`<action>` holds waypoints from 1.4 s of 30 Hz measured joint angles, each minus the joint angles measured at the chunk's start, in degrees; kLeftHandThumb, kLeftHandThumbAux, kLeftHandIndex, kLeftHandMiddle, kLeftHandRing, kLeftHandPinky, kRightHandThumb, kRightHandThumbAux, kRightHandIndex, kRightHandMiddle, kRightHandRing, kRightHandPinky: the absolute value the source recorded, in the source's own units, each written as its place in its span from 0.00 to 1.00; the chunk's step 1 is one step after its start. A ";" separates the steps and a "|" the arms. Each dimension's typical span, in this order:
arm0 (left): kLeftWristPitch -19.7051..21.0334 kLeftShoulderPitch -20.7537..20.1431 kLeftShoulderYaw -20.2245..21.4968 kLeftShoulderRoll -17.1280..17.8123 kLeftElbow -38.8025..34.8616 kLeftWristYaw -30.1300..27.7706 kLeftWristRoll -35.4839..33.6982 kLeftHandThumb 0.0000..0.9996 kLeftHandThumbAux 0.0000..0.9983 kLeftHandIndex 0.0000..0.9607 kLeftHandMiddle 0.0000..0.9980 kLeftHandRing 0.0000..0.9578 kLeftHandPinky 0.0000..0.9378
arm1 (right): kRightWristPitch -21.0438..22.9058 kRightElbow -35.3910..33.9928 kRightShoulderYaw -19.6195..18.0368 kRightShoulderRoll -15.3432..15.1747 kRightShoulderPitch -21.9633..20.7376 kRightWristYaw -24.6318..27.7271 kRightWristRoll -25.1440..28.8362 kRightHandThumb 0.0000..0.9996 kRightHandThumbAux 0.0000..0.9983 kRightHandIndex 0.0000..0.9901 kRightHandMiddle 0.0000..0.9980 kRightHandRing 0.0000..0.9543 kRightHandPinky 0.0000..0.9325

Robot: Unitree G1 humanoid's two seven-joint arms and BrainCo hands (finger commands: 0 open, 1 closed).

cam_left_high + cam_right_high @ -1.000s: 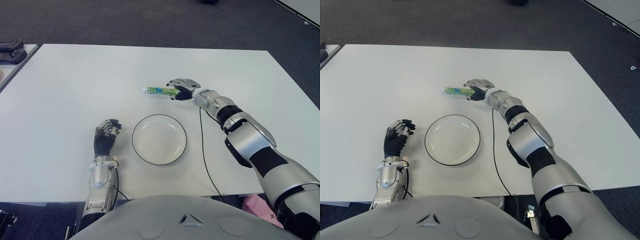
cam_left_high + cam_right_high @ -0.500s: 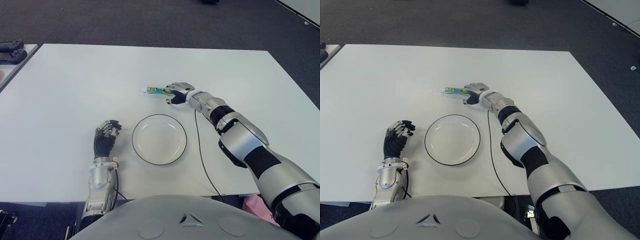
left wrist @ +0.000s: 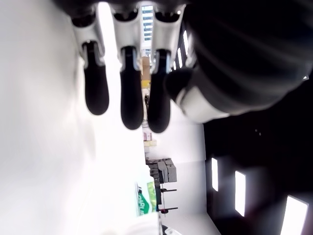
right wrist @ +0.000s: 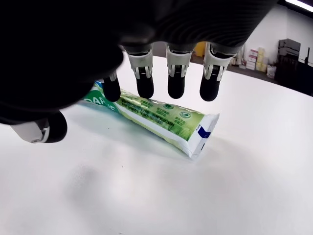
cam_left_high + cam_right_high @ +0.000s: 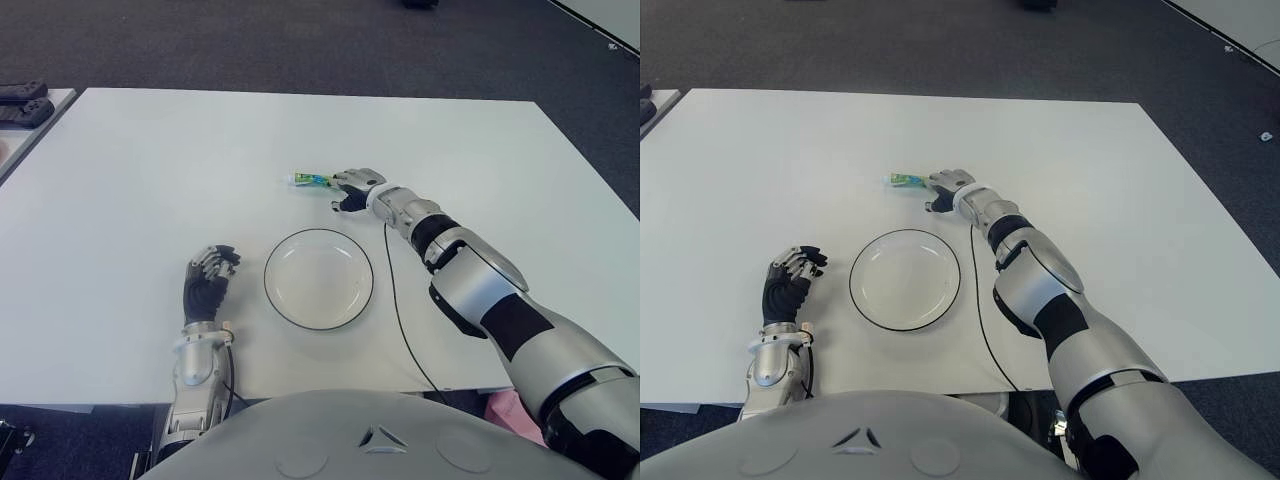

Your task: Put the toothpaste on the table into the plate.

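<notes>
Lab: white table (image 5: 150,180), dark carpet (image 5: 300,40)

**White table and its load**

The white table (image 5: 150,180) carries a green toothpaste tube (image 5: 312,179) lying flat beyond a round, dark-rimmed white plate (image 5: 280,300), which sits near the front edge. Tube and plate are apart.

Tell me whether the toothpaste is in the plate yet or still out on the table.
Out. The toothpaste lies flat on the table, beyond the empty plate; the right hand is at it with fingers spread above.
</notes>
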 measured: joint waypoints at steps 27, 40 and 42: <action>0.08 0.69 0.21 0.03 -0.54 0.00 -0.68 0.70 0.72 0.44 0.49 0.51 0.51 | 3.74 0.24 -2.10 1.45 -0.23 2.28 0.57 0.54 0.28 0.00 0.00 0.00 0.00; 0.13 0.57 0.25 0.47 -0.33 0.00 -0.99 0.70 0.72 0.44 0.49 0.52 0.52 | 1.75 -0.11 -3.15 0.67 1.47 1.46 1.49 0.54 0.36 0.00 0.00 0.00 0.00; 0.13 0.56 0.26 0.56 -0.27 0.00 -0.99 0.70 0.72 0.44 0.49 0.52 0.52 | 1.17 -0.21 -3.18 0.20 1.81 1.15 1.60 0.54 0.37 0.00 0.00 0.00 0.00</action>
